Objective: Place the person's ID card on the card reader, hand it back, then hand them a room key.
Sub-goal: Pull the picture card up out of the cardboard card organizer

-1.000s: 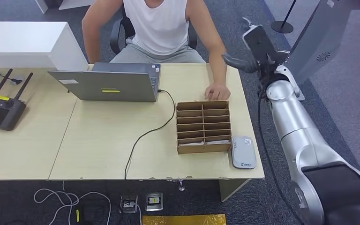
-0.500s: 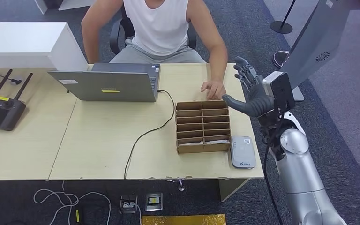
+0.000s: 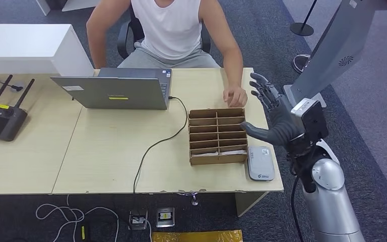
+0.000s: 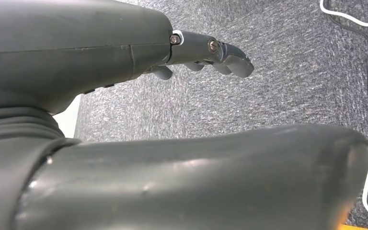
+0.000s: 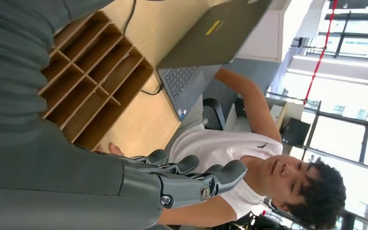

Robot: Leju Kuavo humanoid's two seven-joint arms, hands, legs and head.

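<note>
1. On the worktop point(image 3: 106, 151), landmark is the cardboard divider box point(image 3: 218, 136): it sits near the worktop's right end, open slots up.
2. Person point(image 3: 169, 30) seated behind the worktop, far side from the box; the person's hand point(image 3: 235, 96) rests on the worktop just past the box's far right corner. Can't tell whether there's a card under or in it.
3. Laptop point(image 3: 116, 91) is left of the box and further back, lid turned toward the robot; black cable point(image 3: 153, 146) runs from its right side, past the box's left side, over the near edge.
4. Right hand point(image 3: 274, 118) hovers just right of the box, over the worktop's right edge: released, fingers point(image 3: 262, 91) spread and pointing toward the person, thumb pointing at the box. Nothing in it. Right wrist view confirms: fingers extended, box slots beneath.
5. Handheld remote controller with two antennas, well to the left of the box, on the adjoining worktop section.
6. Card reader point(image 3: 260, 163), grey-white, touching or just beside the box's near right corner, below the right hand. No card visible on it.
7. Box's nearest row holds something pale and flat; too small to identify as key cards.
8. Left hand point(image 4: 124, 96) hangs over grey carpet, fingers loosely bent and apart, holding nothing.
</note>
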